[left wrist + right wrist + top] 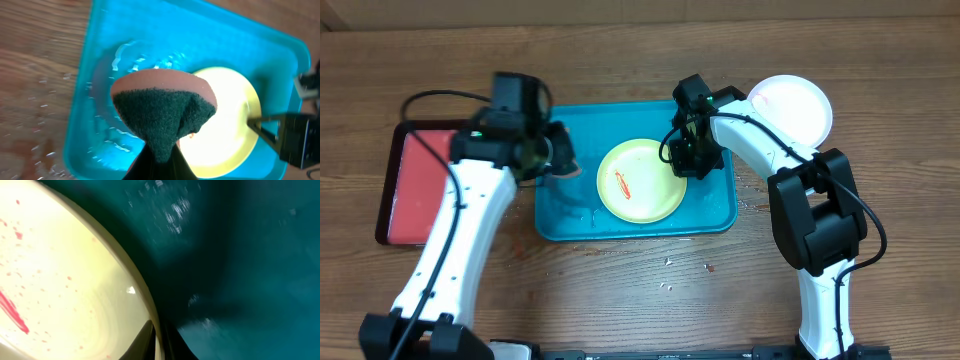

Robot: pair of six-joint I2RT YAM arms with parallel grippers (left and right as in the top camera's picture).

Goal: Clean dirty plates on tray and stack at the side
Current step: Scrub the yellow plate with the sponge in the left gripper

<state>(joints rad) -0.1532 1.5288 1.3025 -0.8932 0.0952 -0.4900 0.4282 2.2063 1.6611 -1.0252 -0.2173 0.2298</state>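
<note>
Brown wood-grain table (620,40) fills the overhead view, with open board along the far edge and in front of the trays. Two trays lie on it. The teal tray (560,215) sits in the middle, its left end bare and wet, with water glinting (120,55) on its floor. The smaller red tray (415,190) is just to its left, and the left arm hides its near right corner.

Two plates can be counted. The yellow-green plate (655,190) lies inside the teal tray, right of centre and clear of the rim. The white plate (790,105) rests on the table beyond the tray's far right corner; whether another plate lies under it cannot be told.

The left gripper (555,150) hangs over the tray's left part, clenched on a sponge (162,115) with its dark green scouring face toward the camera, which blocks part of the plate. The right gripper (688,150) is at the yellow-green plate's right edge. In the right wrist view its fingers, cut off at the bottom, straddle and pinch the rim.

One red sauce streak (623,185) and fine red specks mark the plate. A few crumbs (668,262) lie on the table in front of the tray.
</note>
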